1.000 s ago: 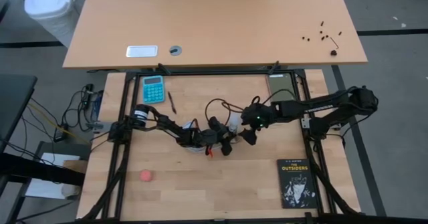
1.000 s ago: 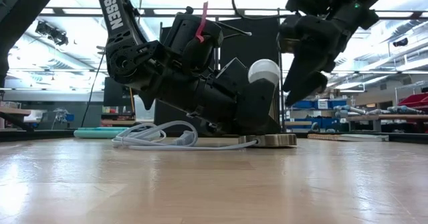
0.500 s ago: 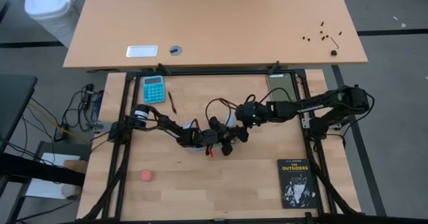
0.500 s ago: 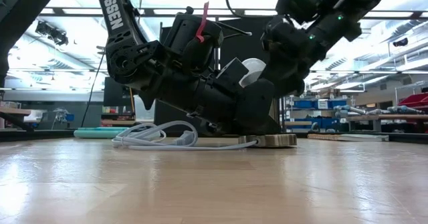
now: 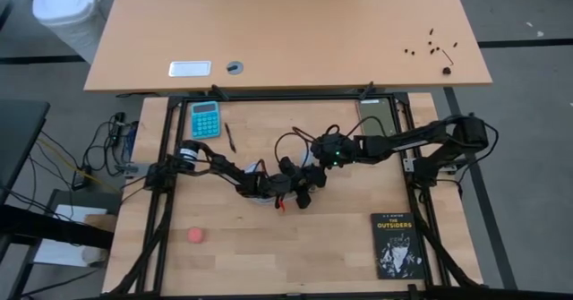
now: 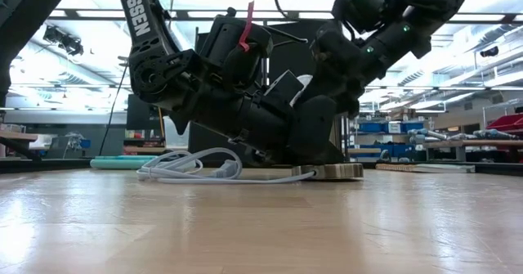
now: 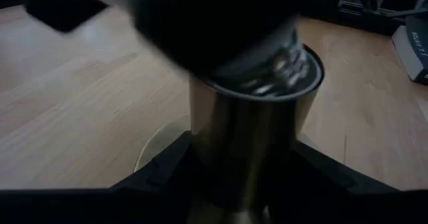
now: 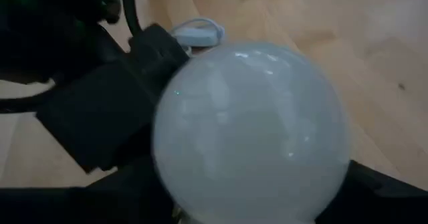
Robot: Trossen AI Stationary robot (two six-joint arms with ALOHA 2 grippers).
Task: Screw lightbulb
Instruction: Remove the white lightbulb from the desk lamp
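Observation:
The white frosted lightbulb (image 8: 251, 130) sits upright on top of a brass-coloured metal socket tube (image 7: 247, 150), which stands on a round base disc (image 6: 331, 172) on the table; a sliver of the bulb shows in the low view (image 6: 303, 83). My left gripper (image 5: 303, 191) is shut on the socket tube. My right gripper (image 5: 314, 169) is open at the bulb, with one finger on either side of the glass. The bulb's screw base is hidden. My left gripper pinches the socket tube's sides (image 7: 200, 137) between its two fingers, below the tube's rim. The fingers come slanting down from the table's left and lie across the tube. The tube stands upright on its disc. My right gripper: I cannot tell whether its fingers (image 8: 384, 190) touch the bulb.
The socket's white cord (image 6: 188, 166) lies coiled on the table by the left arm. A teal calculator (image 5: 205, 118) and a pen (image 5: 230, 136) lie at the far left, a red ball (image 5: 195, 235) at the near left, a black book (image 5: 397, 245) at the near right.
My right gripper has gone toward the table's left, from beside the bulb to around it, and now hides most of the bulb in the low view. My left gripper and the socket have kept still.

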